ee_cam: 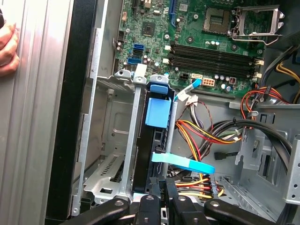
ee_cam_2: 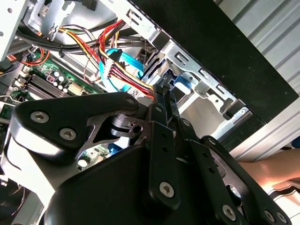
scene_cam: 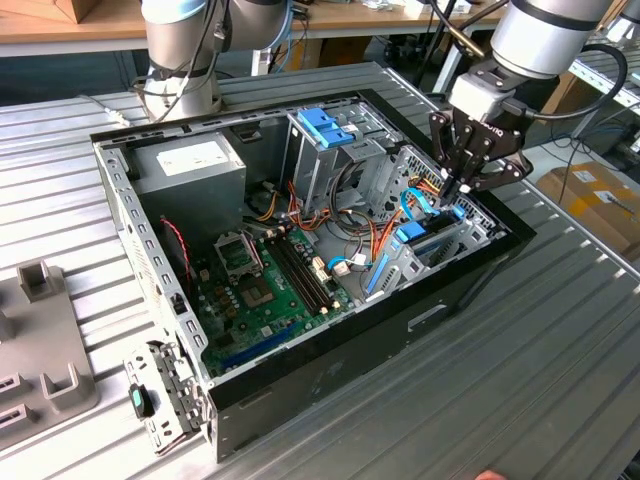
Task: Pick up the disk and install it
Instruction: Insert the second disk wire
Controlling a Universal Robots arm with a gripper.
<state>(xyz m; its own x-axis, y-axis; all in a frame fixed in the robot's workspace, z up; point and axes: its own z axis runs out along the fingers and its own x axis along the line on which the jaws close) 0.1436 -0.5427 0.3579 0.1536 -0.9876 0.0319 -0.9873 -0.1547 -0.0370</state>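
The disk point(ee_cam: 144, 154) stands on edge in the metal drive bay point(ee_cam: 105, 140) at the front corner of the open computer case point(scene_cam: 330, 380). Its light blue side rail point(ee_cam: 157, 111) faces up, and I see the same blue plastic in the exterior view, the disk point(scene_cam: 412, 233) sitting low in the bay. My gripper point(scene_cam: 453, 188) hangs directly over the bay at the exterior view's right. Its fingertips point(ee_cam: 165, 187) are pressed together at the disk's near end, over a blue ribbon cable point(ee_cam: 185, 163). In the second wrist view the gripper point(ee_cam_2: 165, 91) points down into the bay, fingers shut.
A drive cage with a blue latch point(scene_cam: 325, 125) and a grey power supply point(scene_cam: 195, 165) fill the case's back. Bundled wires point(ee_cam: 211, 133) and the motherboard point(scene_cam: 265, 285) lie beside the bay. A person's hand point(ee_cam: 7, 47) rests on the ribbed table near the case wall.
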